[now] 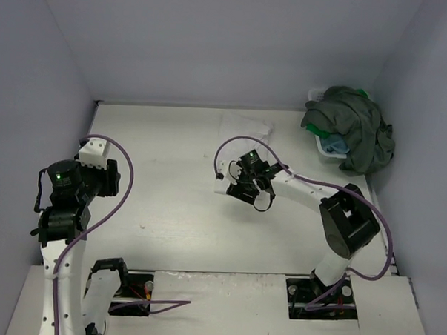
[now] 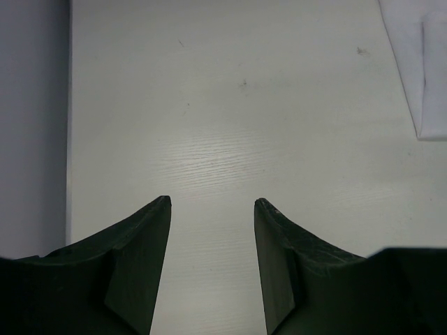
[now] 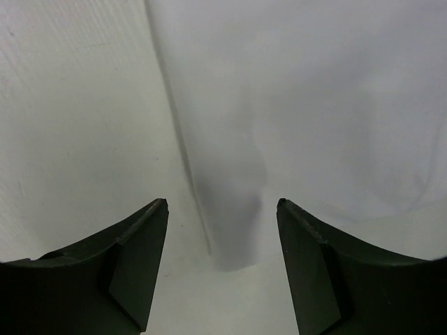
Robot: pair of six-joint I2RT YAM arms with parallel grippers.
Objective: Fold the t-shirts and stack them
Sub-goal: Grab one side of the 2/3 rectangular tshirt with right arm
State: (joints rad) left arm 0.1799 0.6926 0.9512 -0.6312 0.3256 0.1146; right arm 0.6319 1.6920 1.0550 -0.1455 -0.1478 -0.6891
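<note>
Right now the right gripper (image 3: pixel 222 202) hangs with jaws apart and empty over the near edge of the white t-shirt (image 3: pixel 314 105), which lies flat at the far middle of the table (image 1: pixel 170 210). The left gripper (image 2: pixel 211 200) is likewise parted over bare tabletop. The olive-grey t-shirt (image 1: pixel 355 125) heaps over the basket (image 1: pixel 316 94) at far right.

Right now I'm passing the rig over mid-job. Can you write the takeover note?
Left hand: open, empty, over bare table.
Right hand: open, empty, just above the edge of the white t-shirt.
The white t-shirt lies flat at the far middle and looks folded.
The olive-grey t-shirt is heaped on the basket in the far right corner, with the light blue t-shirt and green t-shirt peeking out.
Left to do: fold those three and stack them all.
</note>
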